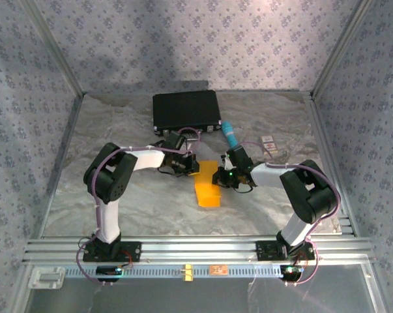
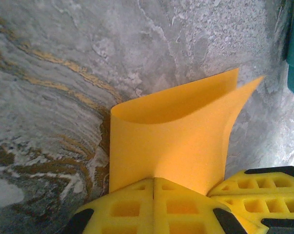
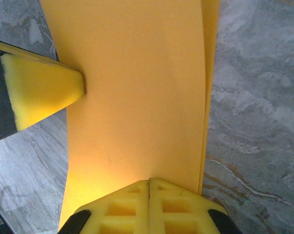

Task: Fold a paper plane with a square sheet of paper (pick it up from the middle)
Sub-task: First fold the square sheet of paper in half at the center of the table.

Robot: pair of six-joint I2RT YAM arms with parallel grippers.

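While left gripper (image 1: 188, 166) and right gripper (image 1: 223, 177) both pinch it, the folded orange-yellow paper sheet (image 1: 208, 190) apparently points lengthwise toward lower centre.

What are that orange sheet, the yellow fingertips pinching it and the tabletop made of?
Orange sheet: thin matte paper; it curls softly. Yellow fingertips: probably moulded plastic or rubber, with square pockets. Tabletop: marble-patterned, grey with gold veins; possibly only a printed covering.

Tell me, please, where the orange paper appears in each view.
Top view: the paper appears mid-table, nearer than the black case.
Left wrist: paper at centre, a curled fold rising from the bottom edge.
Right wrist: paper, a broad strip down the middle.
Shared landmark: the grey marbled table.
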